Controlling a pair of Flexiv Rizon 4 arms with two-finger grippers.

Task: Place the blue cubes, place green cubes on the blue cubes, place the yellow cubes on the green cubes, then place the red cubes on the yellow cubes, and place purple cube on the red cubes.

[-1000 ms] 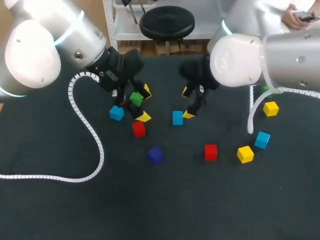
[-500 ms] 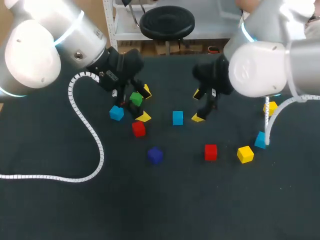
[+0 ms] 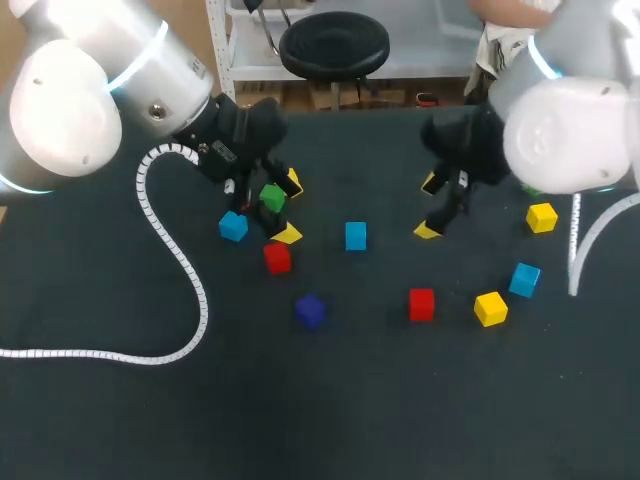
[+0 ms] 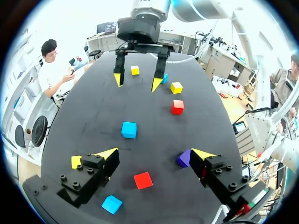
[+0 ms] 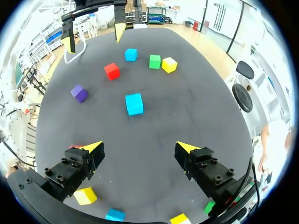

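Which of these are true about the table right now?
1. The right fingers grip a cube. False: they stand open with nothing between them.
2. The purple cube lies alone on the table. True.
3. A red cube sits on a yellow cube. False: the two lie side by side, apart.
4. The blue cube in the middle has nothing on top. True.

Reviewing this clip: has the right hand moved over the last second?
Yes. The right hand has shifted toward the head view's right, away from the middle blue cube, which stayed put, and closer to the yellow cube farthest right.
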